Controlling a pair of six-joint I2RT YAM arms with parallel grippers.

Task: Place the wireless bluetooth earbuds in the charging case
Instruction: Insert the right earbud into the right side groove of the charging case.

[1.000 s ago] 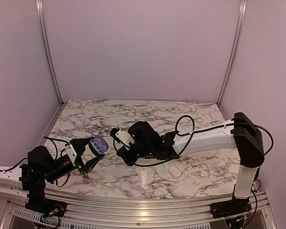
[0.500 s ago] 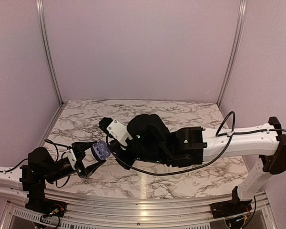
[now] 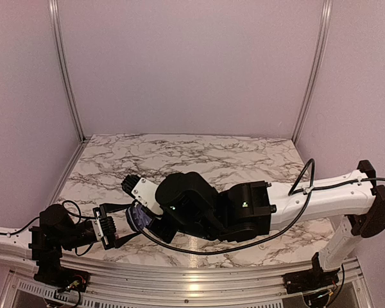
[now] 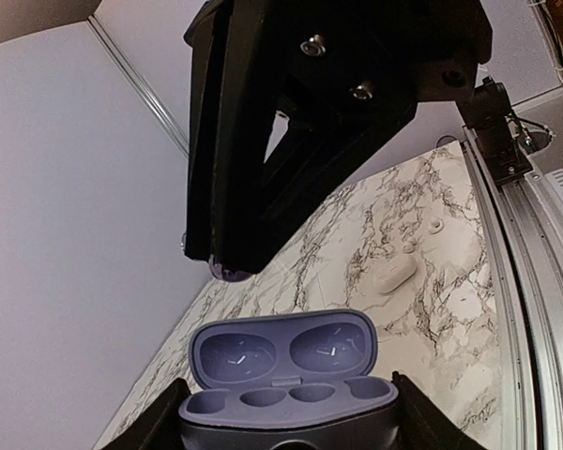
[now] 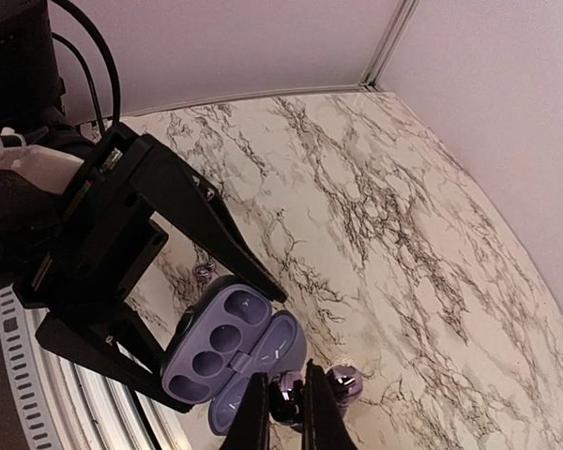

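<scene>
Left claw (image 4: 286, 420) clamps the open charging case (image 4: 281, 361), smooth lavender plastic with oval wells. Right claw (image 5: 286, 386) pinches a glossy dark earbud (image 5: 285, 401) close above it.

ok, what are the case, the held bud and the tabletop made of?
Charging case: likely moulded plastic, lavender, satin; soft highlights in its wells. Earbud: probably glossy plastic; sharp glints. Tabletop: marble-patterned, possibly laminate or stone; slight sheen.

Charging case (image 4: 291, 375): smooth matt lavender plastic. Table (image 5: 357, 187): glossy marble-look top. Earbud (image 5: 286, 392): dark, shiny. Edge rail (image 4: 530, 253): ribbed bare metal.
</scene>
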